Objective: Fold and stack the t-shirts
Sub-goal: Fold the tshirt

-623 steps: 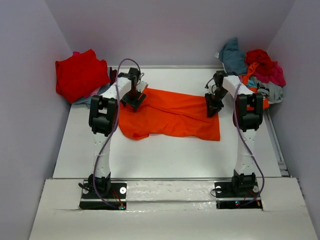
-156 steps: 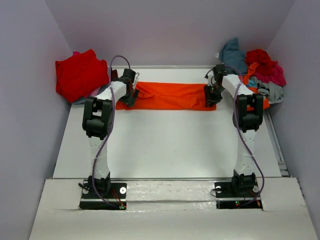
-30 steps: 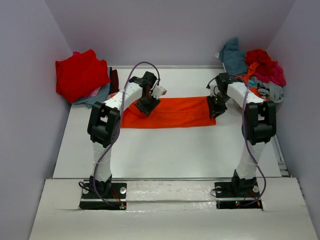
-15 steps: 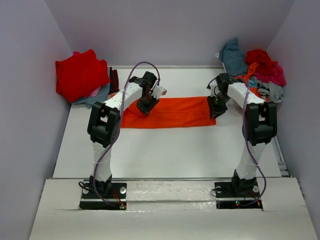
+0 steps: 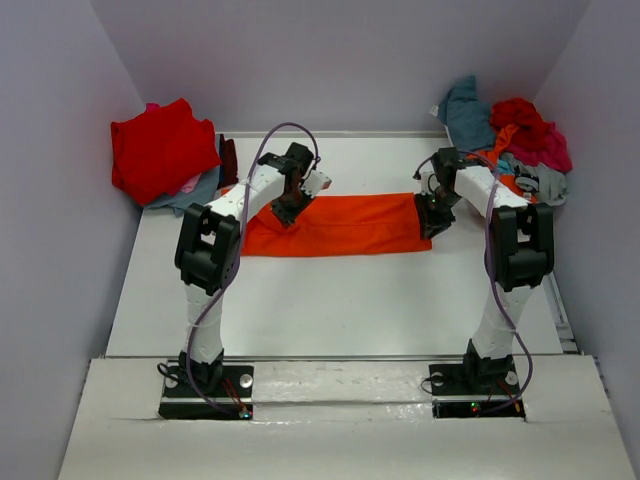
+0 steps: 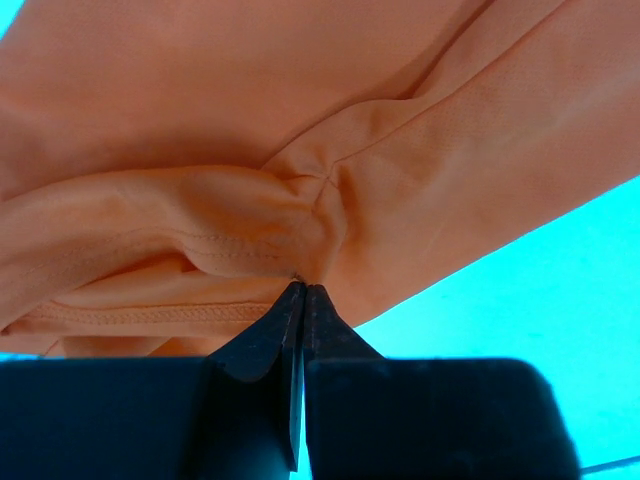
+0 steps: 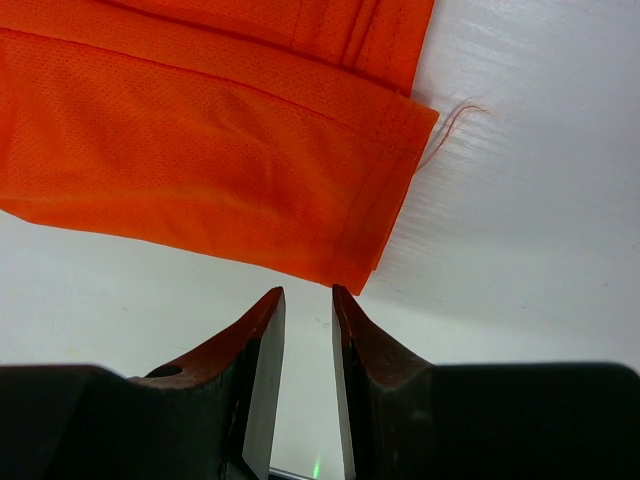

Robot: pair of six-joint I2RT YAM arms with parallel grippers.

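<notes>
The orange shirt, folded into a long strip, lies across the far half of the table between the grippers. The left gripper is clenched on a puckered fold near the strip's left end. The right gripper sits just off the strip's right corner, jaws slightly parted and holding nothing. A red shirt lies far left and a heap of shirts far right.

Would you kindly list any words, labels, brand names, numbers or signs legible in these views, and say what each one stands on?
There are none to read.
The orange t-shirt is plain in all three views, with no print or tag showing.
The red t-shirt and the pile of shirts at the far right show no lettering.
The table bears no marking.
</notes>
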